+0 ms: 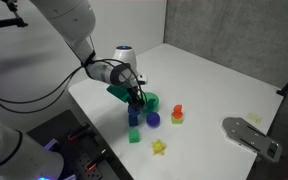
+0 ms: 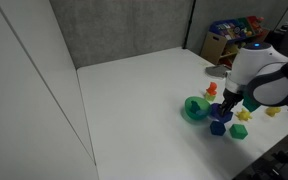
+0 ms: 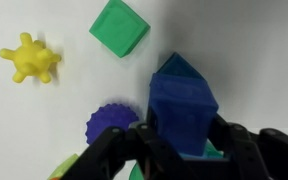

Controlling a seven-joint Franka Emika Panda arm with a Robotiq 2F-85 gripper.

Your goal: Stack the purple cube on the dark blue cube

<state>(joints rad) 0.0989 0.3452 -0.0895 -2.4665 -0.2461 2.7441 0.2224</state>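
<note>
While stretched low across the table (image 1: 214, 80), bends at the wrist and points the pincer (image 1: 134, 105) straight down. Holds the purple cube (image 3: 187, 115) right between the fingers (image 3: 114, 150), directly over the dark blue cube (image 3: 172, 68) and turned slightly askew to it. Pinches the purple cube from both sides, jaws spread only to its width. Possibly rests it on the lower cube; hard to tell.

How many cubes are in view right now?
3. The purple cube is held in the pincer. The dark blue cube shows just beneath it. The green cube lies apart on the table. Others could be hidden behind the arm.
</note>
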